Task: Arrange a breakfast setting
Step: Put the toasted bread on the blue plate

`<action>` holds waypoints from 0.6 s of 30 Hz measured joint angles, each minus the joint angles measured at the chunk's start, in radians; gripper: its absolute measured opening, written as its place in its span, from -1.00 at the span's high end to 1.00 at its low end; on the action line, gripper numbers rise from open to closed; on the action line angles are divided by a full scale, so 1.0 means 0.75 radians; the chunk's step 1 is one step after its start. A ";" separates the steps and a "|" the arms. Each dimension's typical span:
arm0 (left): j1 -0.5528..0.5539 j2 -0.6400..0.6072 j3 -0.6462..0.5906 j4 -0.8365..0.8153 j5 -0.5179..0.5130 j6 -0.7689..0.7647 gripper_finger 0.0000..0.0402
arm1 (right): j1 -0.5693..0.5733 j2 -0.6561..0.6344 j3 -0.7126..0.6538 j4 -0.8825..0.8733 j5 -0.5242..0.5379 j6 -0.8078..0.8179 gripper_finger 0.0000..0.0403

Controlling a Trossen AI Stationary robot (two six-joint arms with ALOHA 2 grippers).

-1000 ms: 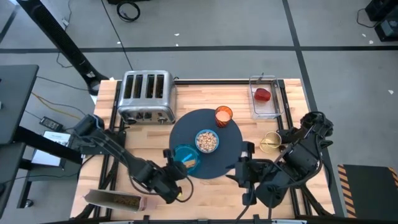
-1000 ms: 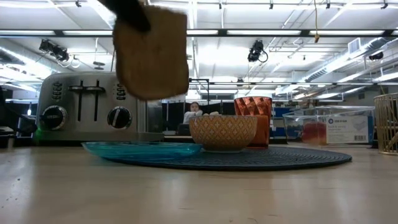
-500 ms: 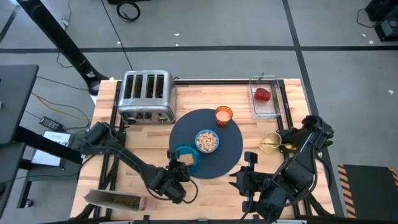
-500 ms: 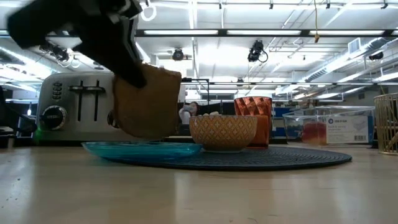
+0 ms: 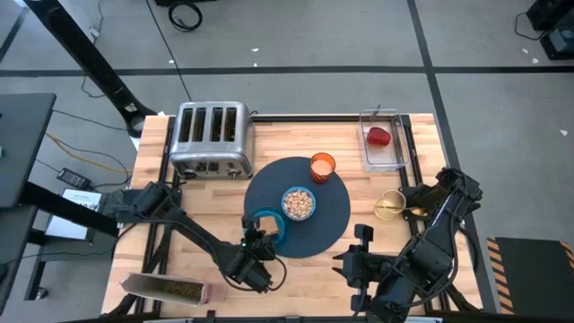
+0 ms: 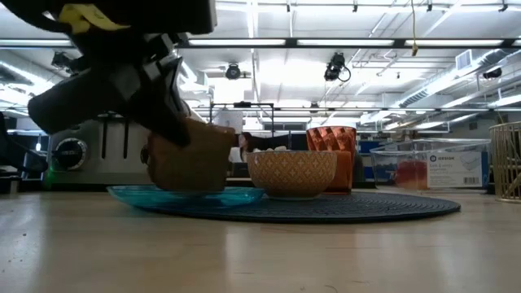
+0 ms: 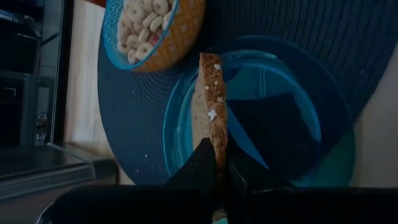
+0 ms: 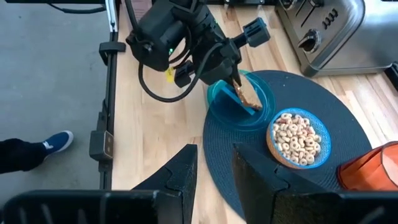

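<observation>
Here the left arm reaches along the table's near edge, its wrist tipped down, and the left gripper (image 5: 259, 244) is clamped on the toast slice (image 7: 210, 112), holding it on edge with its lower end on the teal plate (image 5: 268, 224). The right arm is folded back at the near right corner; the right gripper (image 5: 352, 260) hovers above bare wood, its fingers (image 8: 180, 174) slightly parted with nothing between them.

The wooden table (image 5: 206, 206) carries one dark-blue round mat (image 5: 327, 211) at its middle. Behind the mat on the left stands one silver toaster (image 5: 211, 139). At the far right sits one clear container (image 5: 384, 151) with one red fruit (image 5: 379, 136) inside. Nearer, at the right edge, stands a gold wire holder (image 5: 390, 205). A flat tray (image 5: 166, 289) lies at the near left corner, beside the left arm.

On the mat: the teal plate overlapping its near left edge, one cereal bowl (image 5: 299, 203) full of cereal rings just beside the plate, and one orange cup (image 5: 322, 166) near the far rim.
</observation>
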 joint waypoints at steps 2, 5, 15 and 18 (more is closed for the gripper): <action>0.002 0.007 0.000 0.002 0.000 -0.002 0.93 | 0.001 0.000 0.000 0.003 0.000 0.002 0.47; 0.005 0.016 0.000 0.013 0.001 -0.003 0.93 | 0.001 0.000 0.000 0.009 0.000 0.000 0.47; 0.009 0.057 0.000 -0.005 0.077 -0.002 0.80 | 0.007 0.000 0.000 0.022 -0.010 0.024 0.47; 0.022 0.057 0.000 -0.001 0.136 0.002 0.74 | 0.011 0.000 0.000 0.027 -0.011 0.029 0.47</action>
